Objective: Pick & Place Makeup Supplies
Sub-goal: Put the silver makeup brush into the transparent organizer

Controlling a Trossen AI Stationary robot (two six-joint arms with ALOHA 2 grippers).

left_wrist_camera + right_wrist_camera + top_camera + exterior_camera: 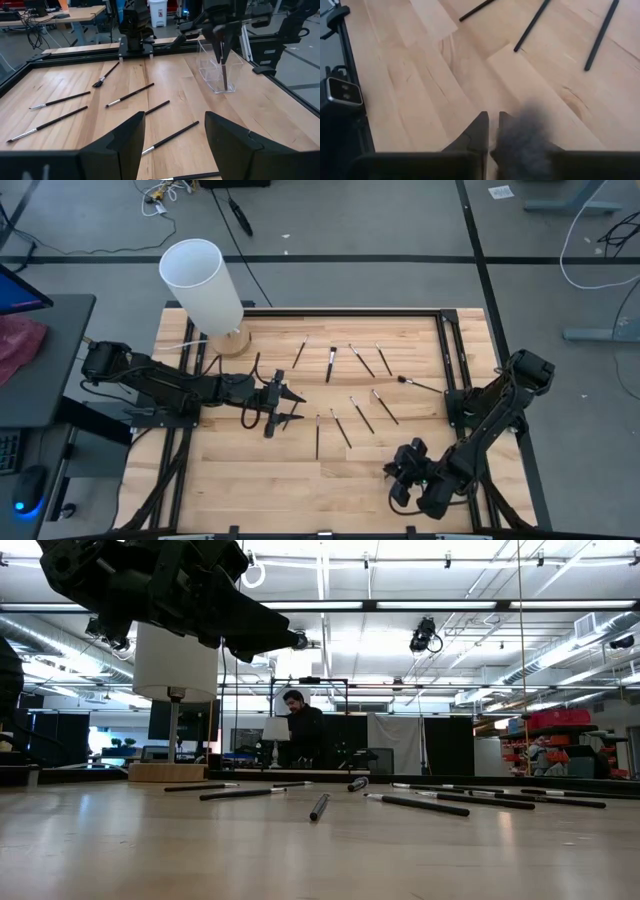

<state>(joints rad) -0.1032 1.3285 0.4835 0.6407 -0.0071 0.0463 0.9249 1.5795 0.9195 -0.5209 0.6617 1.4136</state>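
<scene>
Left gripper (283,405) hovers half open, the makeup brushes (331,364) scattered on the table (250,480) just ahead of its jaws. Right gripper (405,472), jaws nearly closed over a clear holder (218,70), releasing one brush (224,75). Slim, dark, pale-ferruled brushes: probably light, stiff, roll-prone; grip mid-handle.

Bright, even light from ceiling tubes.
Shadows on the table (250,470) are soft; right wrist foreground is blurred.

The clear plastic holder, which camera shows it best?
The left wrist view: the clear holder shows whole, a dark brush standing in it. In the high view the right arm covers it; the other two miss it.
</scene>
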